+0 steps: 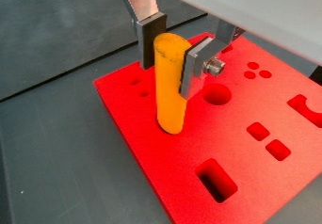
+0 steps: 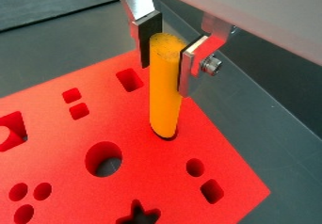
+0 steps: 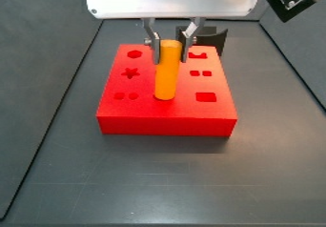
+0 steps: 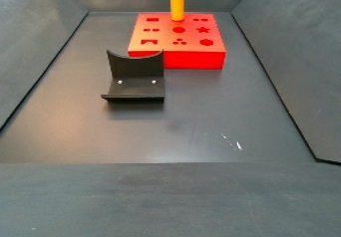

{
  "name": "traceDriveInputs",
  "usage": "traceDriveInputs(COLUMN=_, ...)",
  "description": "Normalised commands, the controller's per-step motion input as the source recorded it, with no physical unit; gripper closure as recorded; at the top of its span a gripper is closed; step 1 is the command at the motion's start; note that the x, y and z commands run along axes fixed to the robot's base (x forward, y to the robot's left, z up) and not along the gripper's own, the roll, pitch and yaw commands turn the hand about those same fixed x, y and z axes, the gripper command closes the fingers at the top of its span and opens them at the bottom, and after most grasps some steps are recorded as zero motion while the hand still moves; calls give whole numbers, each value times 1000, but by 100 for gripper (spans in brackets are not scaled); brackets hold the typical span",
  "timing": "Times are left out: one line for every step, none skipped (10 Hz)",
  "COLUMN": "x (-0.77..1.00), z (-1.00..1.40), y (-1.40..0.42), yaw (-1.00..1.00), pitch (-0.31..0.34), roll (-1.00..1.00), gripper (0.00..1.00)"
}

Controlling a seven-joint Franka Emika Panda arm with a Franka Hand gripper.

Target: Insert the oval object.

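Note:
The oval object, a smooth orange-yellow peg (image 1: 169, 87), stands upright over the red block (image 1: 151, 162). It shows in both wrist views (image 2: 164, 87) and both side views (image 3: 167, 69) (image 4: 176, 0). Its lower end meets the block's top at an opening midway along one edge; I cannot tell how deep it sits. My gripper (image 1: 172, 58) is above the block and shut on the peg's upper end, with a dark pad on one side and a silver plate on the other (image 2: 169, 58) (image 3: 170, 45). In one side view the gripper is cut off above the frame.
The red block (image 3: 166, 121) has several shaped holes: round, square, star and slot. The fixture (image 4: 134, 79) stands on the dark floor in front of the block (image 4: 213, 57), and shows behind it from the opposite side (image 3: 211, 35). Sloped dark walls ring the floor.

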Motion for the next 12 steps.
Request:
traceDriveInputs(x=0, z=-206, y=-91, yaw=0, pitch=-40, roll=0, gripper=100)
traceDriveInputs(x=0, z=-326, y=-26, yaw=0, pitch=-56, roll=0, gripper=100)
traceDriveInputs(x=9, z=-411, y=-14, yaw=0, pitch=-46, roll=0, gripper=100)
traceDriveInputs(x=69, z=-483, y=-29, yaw=0, pitch=-51, roll=0, gripper=100)
traceDriveInputs(x=97, z=-557, y=-3, yaw=0, pitch=-46, roll=0, gripper=100)
traceDriveInputs(x=86, z=-617, y=0, yaw=0, pitch=-49, roll=20, gripper=100)
traceDriveInputs(x=34, z=-657, y=-14, yaw=0, pitch=-43, roll=81, gripper=100)
traceDriveInputs(x=0, z=-706, y=-34, yaw=0, pitch=-50, roll=120, gripper=100)
traceDriveInputs(x=0, z=-691, y=-37, yaw=0, pitch=-50, roll=124, gripper=100)
traceDriveInputs(x=0, z=-671, y=-37, yaw=0, pitch=-53, roll=127, gripper=100)
traceDriveInputs(x=0, z=-609, y=-37, yaw=0, pitch=-74, roll=104, gripper=100)
traceDriveInputs(x=-17, z=-363, y=-23, yaw=0, pitch=-91, roll=33, gripper=100)
